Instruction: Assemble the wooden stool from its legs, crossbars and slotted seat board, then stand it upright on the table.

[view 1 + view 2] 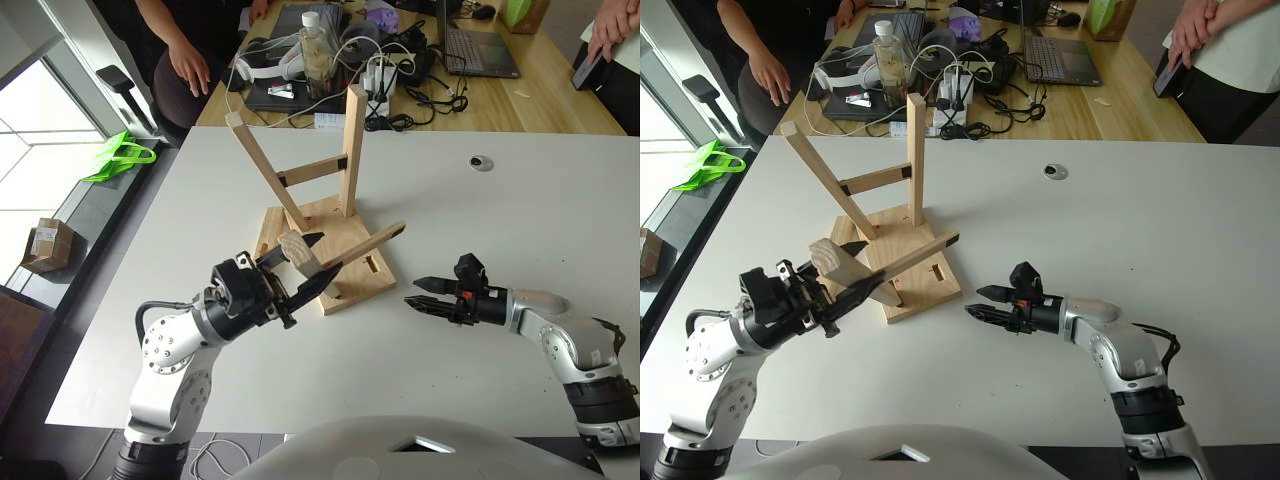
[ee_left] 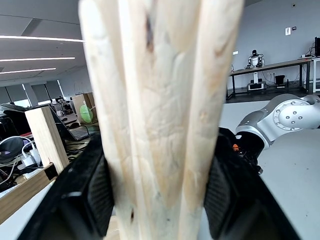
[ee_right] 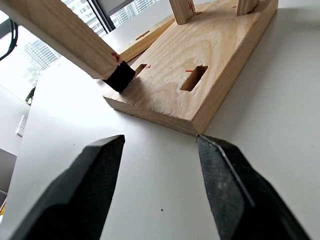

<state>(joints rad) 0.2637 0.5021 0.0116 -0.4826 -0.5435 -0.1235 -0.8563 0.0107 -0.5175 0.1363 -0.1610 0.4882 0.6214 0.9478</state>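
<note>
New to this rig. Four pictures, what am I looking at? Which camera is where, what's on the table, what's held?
It is a humanoid robot with two arms, each ending in a two-finger gripper. The two wide pictures come from its head camera, looking down over the white table. The other two come from cameras on the wrists. On the table lies the slotted seat board, with two legs standing in it, one leaning, joined by a crossbar. The left gripper is shut on another wooden leg, angled over the board. The right gripper is open, empty, beside the board.
</note>
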